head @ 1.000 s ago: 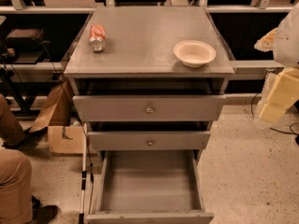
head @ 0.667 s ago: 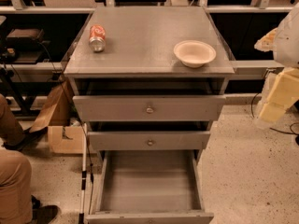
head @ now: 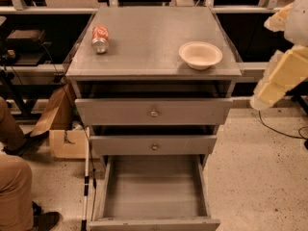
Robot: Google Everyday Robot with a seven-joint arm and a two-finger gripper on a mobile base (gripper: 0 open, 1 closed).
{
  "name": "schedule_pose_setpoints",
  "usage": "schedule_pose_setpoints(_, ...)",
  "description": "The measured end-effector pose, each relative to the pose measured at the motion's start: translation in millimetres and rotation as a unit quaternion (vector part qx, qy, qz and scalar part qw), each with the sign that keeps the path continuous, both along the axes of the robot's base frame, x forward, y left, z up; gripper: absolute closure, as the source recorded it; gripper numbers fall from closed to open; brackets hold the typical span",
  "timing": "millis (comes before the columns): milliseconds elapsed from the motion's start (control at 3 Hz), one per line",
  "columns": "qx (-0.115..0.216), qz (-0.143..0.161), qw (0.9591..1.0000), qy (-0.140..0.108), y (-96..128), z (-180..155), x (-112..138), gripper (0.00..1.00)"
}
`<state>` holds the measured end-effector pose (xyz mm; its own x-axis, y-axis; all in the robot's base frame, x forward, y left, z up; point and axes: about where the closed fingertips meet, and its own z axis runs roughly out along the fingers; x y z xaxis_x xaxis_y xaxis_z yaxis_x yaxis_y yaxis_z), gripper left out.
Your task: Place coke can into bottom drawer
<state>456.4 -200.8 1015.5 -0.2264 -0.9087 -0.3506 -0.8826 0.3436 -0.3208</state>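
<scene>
While the end effector (head: 269, 93) is hovering off the desk (head: 154, 32), grip wide open, the coke can (head: 100, 38) is lying well to its left, with the bottom drawer (head: 154, 191) sitting open lower left.

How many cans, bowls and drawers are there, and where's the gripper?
Coke can: 1
Bowl: 1
Drawers: 3, bottom drawer pulled out
Total: 5
Gripper: at the picture's right edge, beside the cabinet.

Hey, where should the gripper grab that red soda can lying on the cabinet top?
Grip the red-orange soda can across its middle, from above: it lies on its side, silver end toward the camera, far left on the grey cabinet top. The gripper is at the right edge.
</scene>
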Motion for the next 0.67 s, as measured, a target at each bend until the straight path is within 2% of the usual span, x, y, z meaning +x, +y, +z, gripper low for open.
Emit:
schedule_pose_setpoints(333, 0.078, -0.011, 0.9961, -0.039, 36, 33, 25, 0.0)
schedule_pose_setpoints(667, 0.151, -0.021, 0.9874, -0.042, 72, 54, 53, 0.0)
